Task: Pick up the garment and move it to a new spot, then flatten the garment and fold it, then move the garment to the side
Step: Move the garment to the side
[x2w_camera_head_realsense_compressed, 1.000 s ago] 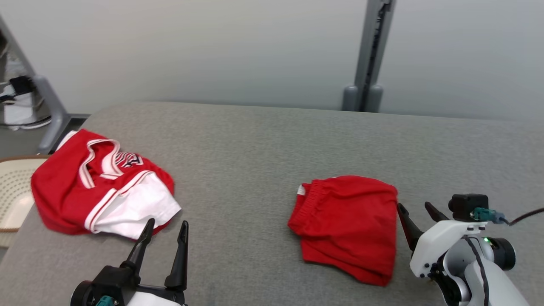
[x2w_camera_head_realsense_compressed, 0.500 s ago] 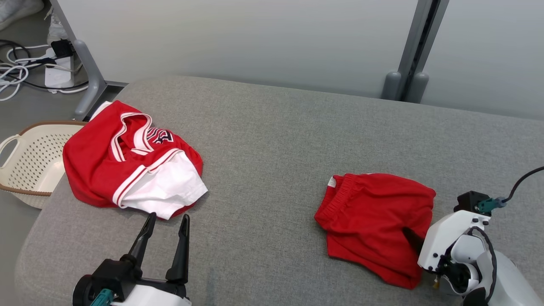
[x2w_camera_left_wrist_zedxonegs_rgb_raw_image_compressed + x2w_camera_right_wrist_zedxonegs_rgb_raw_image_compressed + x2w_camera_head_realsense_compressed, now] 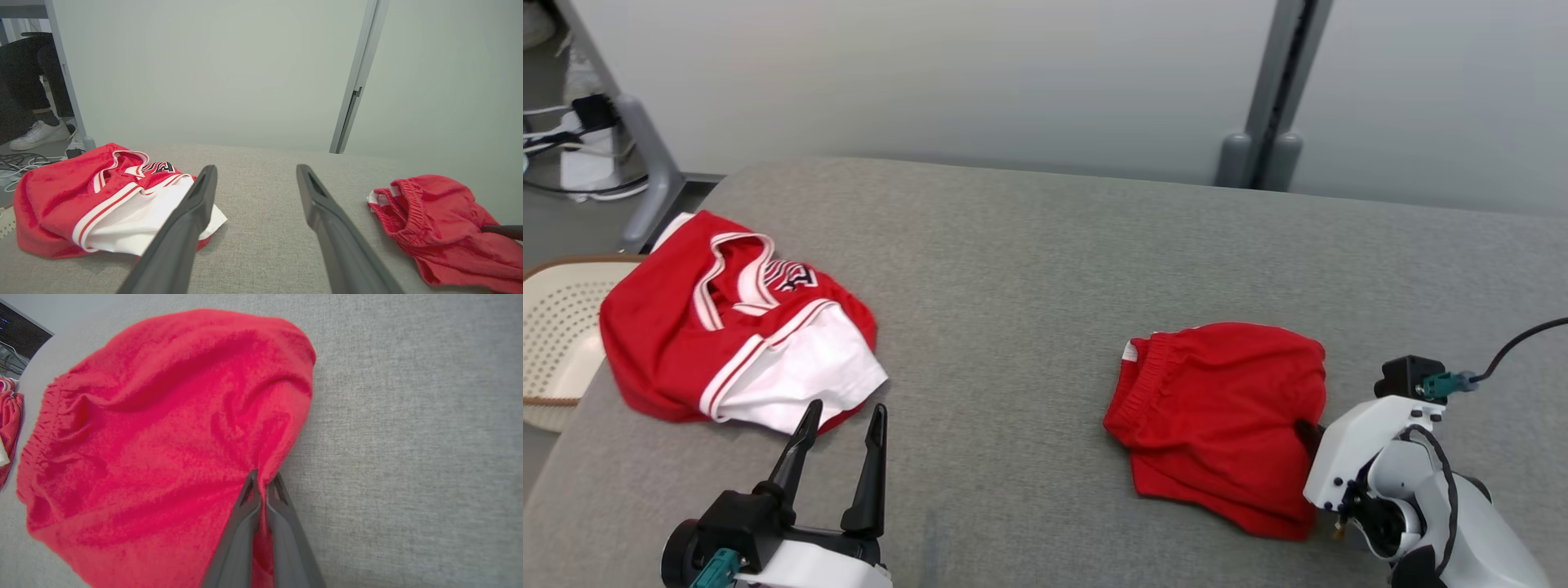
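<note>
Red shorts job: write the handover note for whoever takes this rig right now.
Right claw: shut on the right edge of the red shorts.
Left claw: open, holding nothing, near the red-and-white jersey.
The shorts lie crumpled on the grey cushion, right of centre; the jersey is at far left.
Done: grip taken.
Left: lift and move, flatten, fold, set aside.

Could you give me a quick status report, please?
Right gripper: jaws shut on shorts edge. Left gripper: jaws open, empty. Jersey apart, far left; not in the way.
</note>
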{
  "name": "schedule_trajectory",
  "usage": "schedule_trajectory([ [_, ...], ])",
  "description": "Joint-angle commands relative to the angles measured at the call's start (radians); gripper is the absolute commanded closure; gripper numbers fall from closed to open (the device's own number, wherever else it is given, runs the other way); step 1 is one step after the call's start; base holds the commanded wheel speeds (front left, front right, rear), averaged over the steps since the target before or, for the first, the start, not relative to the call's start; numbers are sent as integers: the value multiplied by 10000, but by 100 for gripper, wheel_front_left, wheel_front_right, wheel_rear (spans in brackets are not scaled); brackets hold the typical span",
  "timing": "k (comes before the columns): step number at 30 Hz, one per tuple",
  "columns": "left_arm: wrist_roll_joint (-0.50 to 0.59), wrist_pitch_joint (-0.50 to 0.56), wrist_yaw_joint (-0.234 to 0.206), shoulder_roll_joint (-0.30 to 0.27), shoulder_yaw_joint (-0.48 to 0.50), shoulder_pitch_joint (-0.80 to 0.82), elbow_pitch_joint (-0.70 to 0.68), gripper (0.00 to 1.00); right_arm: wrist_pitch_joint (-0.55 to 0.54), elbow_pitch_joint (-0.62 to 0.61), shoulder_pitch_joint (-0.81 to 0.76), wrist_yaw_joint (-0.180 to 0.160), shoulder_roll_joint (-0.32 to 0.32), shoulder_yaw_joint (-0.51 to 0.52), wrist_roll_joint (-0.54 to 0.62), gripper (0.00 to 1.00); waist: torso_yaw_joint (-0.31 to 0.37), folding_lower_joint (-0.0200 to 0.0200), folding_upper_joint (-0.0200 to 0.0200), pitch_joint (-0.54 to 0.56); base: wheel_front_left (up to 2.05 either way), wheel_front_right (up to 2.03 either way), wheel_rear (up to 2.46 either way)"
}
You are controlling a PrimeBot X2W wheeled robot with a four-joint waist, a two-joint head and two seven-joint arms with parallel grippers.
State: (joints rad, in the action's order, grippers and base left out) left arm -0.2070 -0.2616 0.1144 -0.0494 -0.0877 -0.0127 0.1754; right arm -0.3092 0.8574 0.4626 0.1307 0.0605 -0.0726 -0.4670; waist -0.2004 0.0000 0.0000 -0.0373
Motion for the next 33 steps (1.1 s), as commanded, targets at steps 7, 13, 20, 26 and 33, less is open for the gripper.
schedule_trajectory([
  [7,5,-49,79,-26,-265,299,-260,0,285,-337,560,1,644,-960,-57,100,1485,0,0,-73,0,0,0],
  [13,-96,-37,146,-33,-760,572,-402,0,162,-581,1189,2,1055,-1784,91,100,2472,0,0,-455,0,0,0],
  [20,132,-35,172,-135,-1351,1345,-458,0,115,-902,2214,2,1894,-2832,-34,100,3474,0,0,-1427,0,0,0],
  [26,164,-35,183,-386,-1799,2010,-554,0,451,-713,3327,1,2737,-3478,115,100,4044,0,0,-2355,0,0,0],
  [33,130,-35,159,-808,-2134,2635,-556,0,817,90,4769,1,3547,-4157,279,100,4337,0,0,-3306,0,0,0],
])
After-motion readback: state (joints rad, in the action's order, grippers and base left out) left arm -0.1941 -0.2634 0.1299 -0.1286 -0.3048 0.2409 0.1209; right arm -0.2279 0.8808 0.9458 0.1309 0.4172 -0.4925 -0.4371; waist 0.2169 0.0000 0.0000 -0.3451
